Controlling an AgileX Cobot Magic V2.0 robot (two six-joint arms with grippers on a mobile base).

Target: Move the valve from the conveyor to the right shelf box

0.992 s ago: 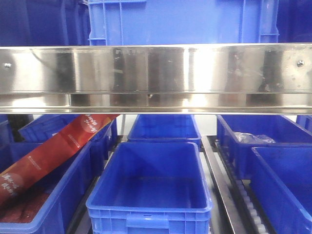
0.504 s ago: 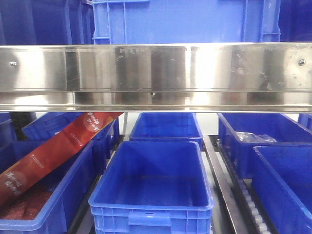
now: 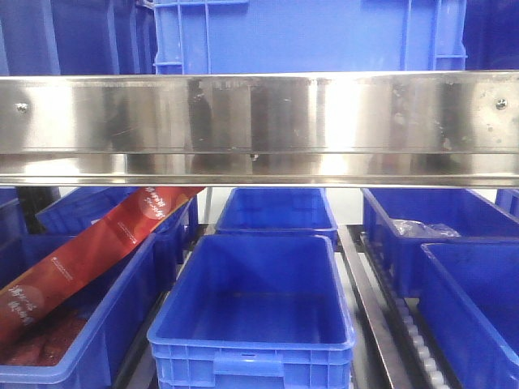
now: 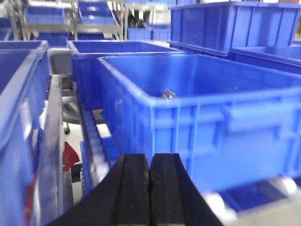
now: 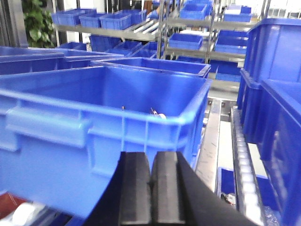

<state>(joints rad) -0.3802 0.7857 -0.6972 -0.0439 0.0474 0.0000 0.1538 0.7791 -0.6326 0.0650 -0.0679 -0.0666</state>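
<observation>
No valve shows in any view. My left gripper (image 4: 149,162) is shut, its black pads pressed together with nothing between them, in front of a blue box (image 4: 211,117). My right gripper (image 5: 151,162) is shut too and holds nothing, facing a blue box (image 5: 94,117) on its left. A small metallic bit (image 4: 168,94) shows just inside the near rim in the left wrist view, and a similar bit (image 5: 157,114) in the right wrist view; I cannot tell what either is. The right shelf box (image 3: 474,308) stands at the lower right of the front view.
A steel shelf beam (image 3: 259,126) crosses the front view, with blue boxes above it. Below it stand an empty centre box (image 3: 251,324), a left box holding red packaging (image 3: 89,247), and a rear right box with a clear bag (image 3: 422,229). Roller rails (image 3: 422,348) run between the boxes.
The whole front view has slid a little to the right over the last second, then settled. Nothing on the shelf has moved.
</observation>
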